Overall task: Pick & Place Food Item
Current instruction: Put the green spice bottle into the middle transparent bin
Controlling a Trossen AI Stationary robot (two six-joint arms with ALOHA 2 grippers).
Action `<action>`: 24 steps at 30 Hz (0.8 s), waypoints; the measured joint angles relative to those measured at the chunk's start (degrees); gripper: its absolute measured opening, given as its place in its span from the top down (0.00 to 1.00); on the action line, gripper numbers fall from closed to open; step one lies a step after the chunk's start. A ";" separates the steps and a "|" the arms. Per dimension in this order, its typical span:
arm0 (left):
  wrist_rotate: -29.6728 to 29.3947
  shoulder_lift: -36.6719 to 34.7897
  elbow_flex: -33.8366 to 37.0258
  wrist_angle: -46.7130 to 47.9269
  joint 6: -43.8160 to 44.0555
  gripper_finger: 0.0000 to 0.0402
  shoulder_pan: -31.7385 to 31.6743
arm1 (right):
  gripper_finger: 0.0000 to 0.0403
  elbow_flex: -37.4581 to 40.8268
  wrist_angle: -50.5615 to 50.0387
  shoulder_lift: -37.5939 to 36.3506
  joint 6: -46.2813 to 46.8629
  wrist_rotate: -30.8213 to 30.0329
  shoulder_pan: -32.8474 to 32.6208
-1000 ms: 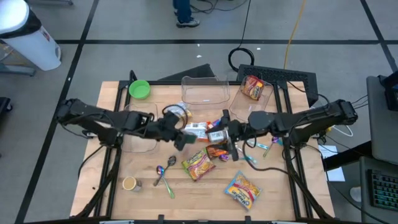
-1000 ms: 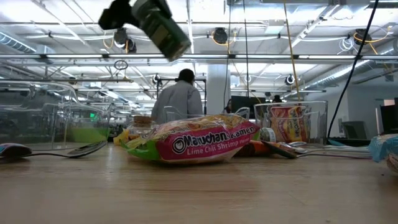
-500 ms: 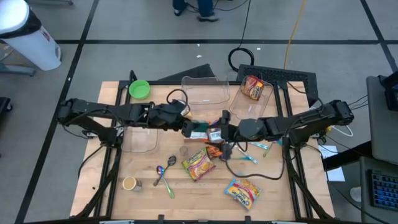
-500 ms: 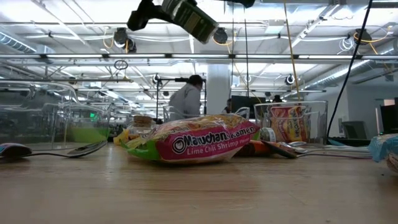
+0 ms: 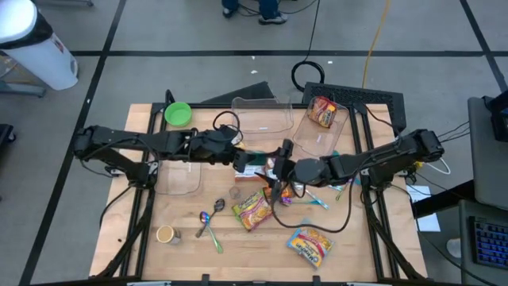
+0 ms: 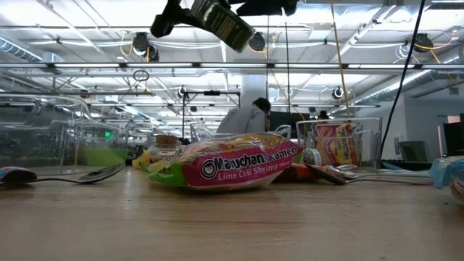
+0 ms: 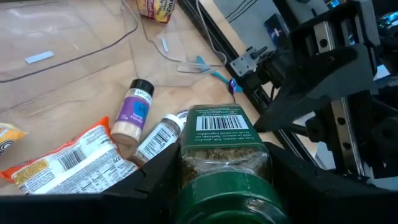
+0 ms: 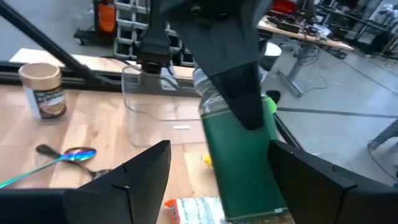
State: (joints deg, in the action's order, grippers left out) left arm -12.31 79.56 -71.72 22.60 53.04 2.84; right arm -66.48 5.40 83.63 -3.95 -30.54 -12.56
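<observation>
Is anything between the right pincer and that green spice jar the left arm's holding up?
Nothing visible. The left pincer holds the green spice jar above the table, and the open right pincer faces it directly, with only air between them.

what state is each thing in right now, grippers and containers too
left gripper: shut on green spice jar, held in the air
green spice jar: lifted, lid on
right gripper: open, facing the jar
ramen packet: lying flat on table
purple-label spice jar: lying on its side
</observation>
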 joint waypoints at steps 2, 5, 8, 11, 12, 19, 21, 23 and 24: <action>0.84 -0.04 0.00 -0.48 0.00 0.49 0.04 | 0.35 0.00 0.21 -0.02 -0.22 -2.51 0.13; 1.01 -0.01 0.00 -0.41 -0.37 0.49 0.02 | 0.35 0.00 0.18 0.00 -2.39 -5.56 0.22; 0.72 -0.03 0.00 -0.97 -0.52 0.49 0.04 | 0.35 0.00 0.28 -0.06 -3.48 -5.34 0.32; 1.20 -0.01 0.04 -2.23 -0.85 0.49 0.01 | 0.35 0.00 0.15 -0.12 -2.89 -5.32 0.28; 1.22 -0.01 0.04 -2.65 -0.85 0.49 0.01 | 0.35 0.00 0.26 -0.15 -2.72 -5.30 0.28; 2.65 -0.01 0.02 -7.53 -0.99 0.49 -0.29 | 0.35 0.04 -0.10 -0.01 -2.75 -3.91 0.41; 3.14 -0.04 0.02 -8.77 -1.46 0.49 -0.29 | 0.35 0.04 -0.03 -0.06 -2.60 -3.96 0.39; 3.31 -0.04 0.02 -9.26 -1.55 0.49 -0.20 | 0.35 0.04 -0.04 -0.02 -2.58 -4.05 0.39; 3.29 -0.04 0.02 -9.17 -1.55 0.49 -0.23 | 0.35 0.04 -0.05 0.00 -2.56 -4.01 0.39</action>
State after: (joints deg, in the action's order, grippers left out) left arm -9.02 79.53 -71.70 13.43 51.48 2.61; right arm -66.43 5.35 83.63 -6.50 -34.55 -12.16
